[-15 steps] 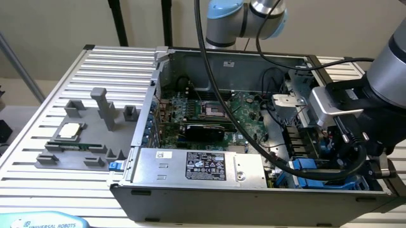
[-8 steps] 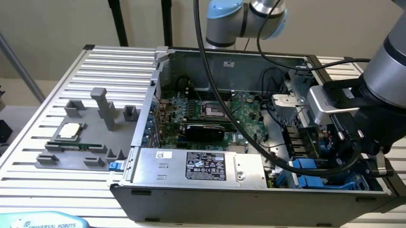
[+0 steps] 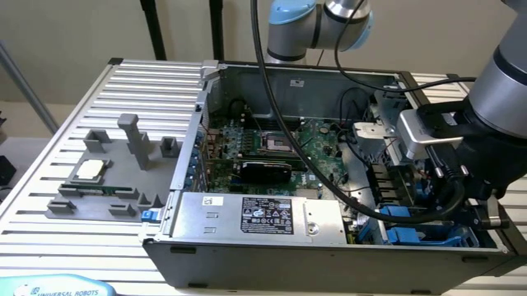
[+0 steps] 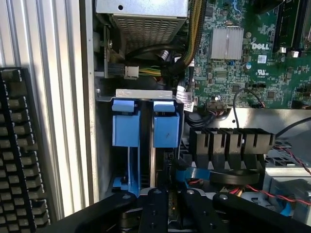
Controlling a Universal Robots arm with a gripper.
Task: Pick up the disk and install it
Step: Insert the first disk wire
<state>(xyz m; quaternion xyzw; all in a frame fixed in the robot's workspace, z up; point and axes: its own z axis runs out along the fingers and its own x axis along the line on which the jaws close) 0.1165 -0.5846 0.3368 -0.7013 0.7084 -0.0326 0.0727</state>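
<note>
1. Presently, the open gray metal computer case (image 3: 329, 259) lies on the ribbed aluminium tabletop (image 3: 148, 80) with its interior exposed.
2. The gray robot arm (image 3: 502, 105) reaches into the case at the exterior view's right, over the drive bay corner.
3. The black gripper (image 4: 170, 206) sits low over the drive bay, in line with one of two bright blue plastic carriers standing side by side in the bay slots.
4. The disk (image 4: 165, 128), seen edge-on in its blue carrier, stands in the bay slot nearer the green motherboard (image 4: 243, 53). The second blue carrier (image 4: 126, 127) stands just beside it, nearer the case wall.
5. Gripper state: cannot be determined. Its tips flank the disk's slot, but a grip on the disk cannot be confirmed.
6. Blue carrier parts (image 3: 409, 235) also show in the exterior view, below the arm's wrist.
7. The large gray power-supply box with a black label (image 3: 263, 213) occupies the near side of the case, beside the drive bay.
8. A small square silver CPU chip (image 3: 91, 168) rests on a gray fixture plate (image 3: 62, 206) on the tabletop, at the exterior view's left, well apart from the gripper.
9. A thick black cable (image 3: 268, 92) runs down from the arm across the case.
</note>
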